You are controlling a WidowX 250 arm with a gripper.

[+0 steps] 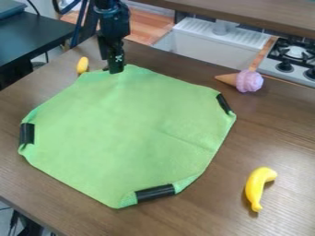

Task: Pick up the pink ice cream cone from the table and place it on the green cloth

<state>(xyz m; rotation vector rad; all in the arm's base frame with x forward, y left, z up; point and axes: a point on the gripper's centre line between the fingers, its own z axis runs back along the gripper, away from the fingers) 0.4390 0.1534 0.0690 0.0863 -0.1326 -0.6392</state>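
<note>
"On the wooden table [280, 138], the green cloth [129, 129] lay spread nearly flat. How did it look to handle?"

"Light and soft, I judged, apt to sag but hardly fragile or slippery. A folded edge at a black band [155, 192] seemed the best hold."

"And the gripper [114, 69]?"

"Down at the cloth's far edge, left of middle, with most of the cloth on its near side. How far open it was, or whether it gripped anything, I couldn't tell."
</note>
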